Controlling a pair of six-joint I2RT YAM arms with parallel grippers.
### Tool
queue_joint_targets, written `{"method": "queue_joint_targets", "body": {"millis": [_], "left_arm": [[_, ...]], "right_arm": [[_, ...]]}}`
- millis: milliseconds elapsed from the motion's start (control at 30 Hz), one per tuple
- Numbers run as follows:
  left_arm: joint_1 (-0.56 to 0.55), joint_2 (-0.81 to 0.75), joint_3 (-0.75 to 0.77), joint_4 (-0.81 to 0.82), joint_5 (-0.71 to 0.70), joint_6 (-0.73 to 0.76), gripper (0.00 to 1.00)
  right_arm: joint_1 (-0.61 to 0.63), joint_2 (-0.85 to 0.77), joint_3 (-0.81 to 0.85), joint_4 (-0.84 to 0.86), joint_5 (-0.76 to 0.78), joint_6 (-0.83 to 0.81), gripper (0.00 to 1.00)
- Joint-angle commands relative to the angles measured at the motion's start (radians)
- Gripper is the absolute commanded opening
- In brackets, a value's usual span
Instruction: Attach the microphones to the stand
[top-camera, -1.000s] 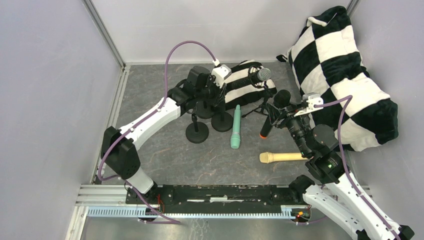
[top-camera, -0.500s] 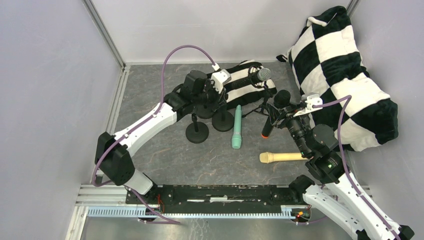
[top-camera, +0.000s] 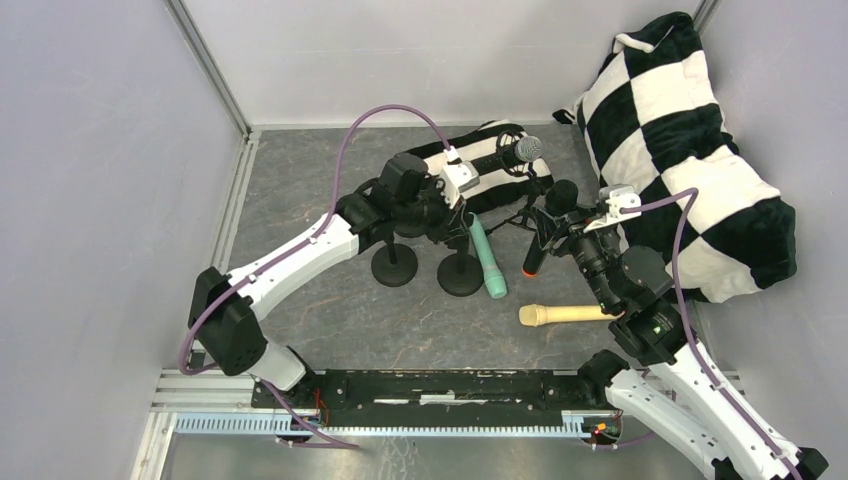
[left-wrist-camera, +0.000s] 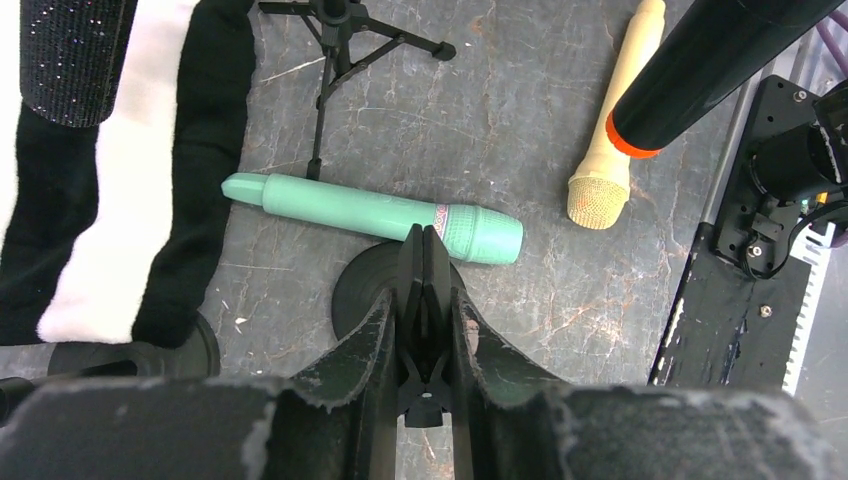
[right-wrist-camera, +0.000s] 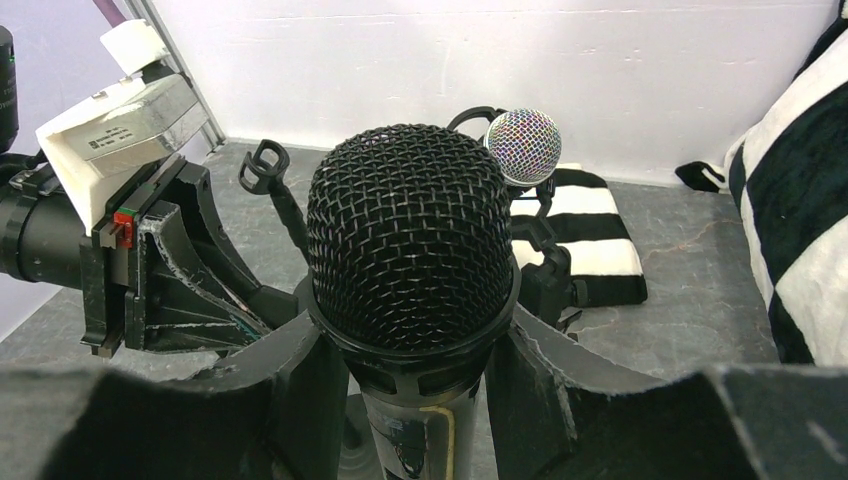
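My left gripper (top-camera: 452, 205) is shut on the upright clip of a round-based black stand (top-camera: 461, 275); in the left wrist view the clip (left-wrist-camera: 423, 290) sits pinched between the fingers above the base (left-wrist-camera: 352, 292). The mint green microphone (top-camera: 487, 262) lies tilted against that base. The cream-yellow microphone (top-camera: 565, 315) lies near the front. My right gripper (top-camera: 555, 225) is shut on the black microphone with the orange ring (top-camera: 532, 262), head up (right-wrist-camera: 412, 250). The silver-mesh microphone (top-camera: 528, 150) sits on a tripod stand (left-wrist-camera: 335, 50).
A second round stand base (top-camera: 395, 265) stands left of the held one. A striped cushion (top-camera: 490, 175) lies behind the stands. A big checkered pillow (top-camera: 690, 150) fills the right side. Grey walls close in at the left and back.
My left gripper has moved right and toward the front, dragging the stand with it. The stand base pushed the mint green microphone, which now lies tilted and further right. The right arm barely moved.
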Motion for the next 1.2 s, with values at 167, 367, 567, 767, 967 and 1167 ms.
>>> {"method": "queue_joint_targets", "body": {"millis": [167, 367, 567, 767, 967, 1167], "left_arm": [[-0.008, -0.051, -0.083, 0.032, -0.047, 0.0, 0.67], [-0.008, -0.103, -0.178, 0.165, -0.087, -0.011, 0.86], [-0.01, -0.195, -0.354, 0.456, -0.108, -0.072, 0.86], [-0.011, -0.244, -0.534, 0.793, -0.102, -0.148, 0.85], [-0.011, -0.218, -0.659, 1.06, -0.089, -0.171, 0.84], [-0.012, -0.191, -0.767, 1.316, -0.111, -0.161, 0.87]], "right_arm": [[0.001, 0.014, 0.028, 0.055, -0.011, -0.016, 0.0], [0.001, 0.04, 0.049, 0.054, -0.039, -0.024, 0.0], [0.0, 0.068, 0.038, 0.108, -0.108, -0.073, 0.0], [0.001, 0.141, 0.031, 0.203, -0.218, -0.169, 0.01], [0.001, 0.249, 0.085, 0.22, -0.321, -0.324, 0.03], [0.001, 0.291, 0.083, 0.286, -0.398, -0.442, 0.01]]}}
